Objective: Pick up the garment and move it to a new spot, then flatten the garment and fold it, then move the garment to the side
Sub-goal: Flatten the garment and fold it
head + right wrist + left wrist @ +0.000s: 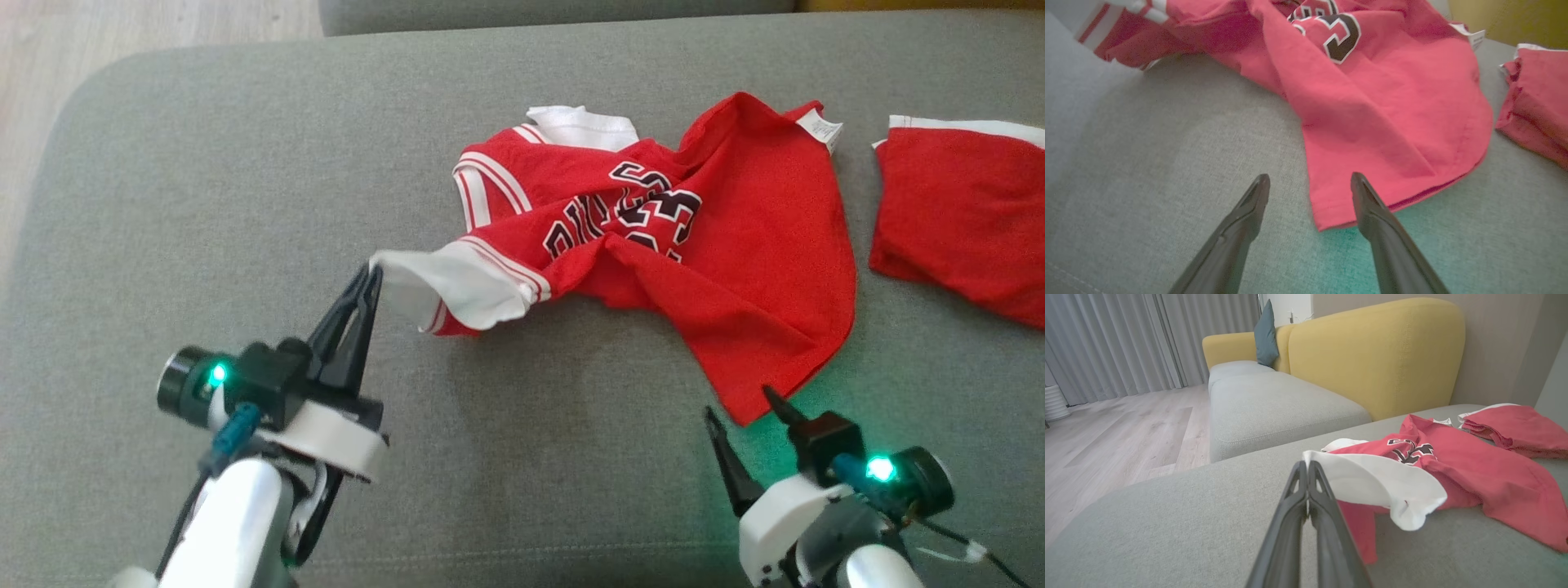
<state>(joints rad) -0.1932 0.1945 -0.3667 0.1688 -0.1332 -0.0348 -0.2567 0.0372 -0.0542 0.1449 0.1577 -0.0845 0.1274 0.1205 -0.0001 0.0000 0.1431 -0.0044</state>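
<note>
The garment is a red jersey with white trim and dark lettering, lying crumpled on the grey cushion. My left gripper is shut on its white sleeve edge at the garment's left end, lifting that edge a little; in the left wrist view the closed left gripper pinches the white cloth of the garment. My right gripper stands open by the garment's lower corner. In the right wrist view the right gripper straddles the hem corner of the garment without closing on it.
A second red piece of clothing lies at the right edge of the cushion. A yellow sofa back and another grey seat stand beyond. Wooden floor lies off the cushion's left side.
</note>
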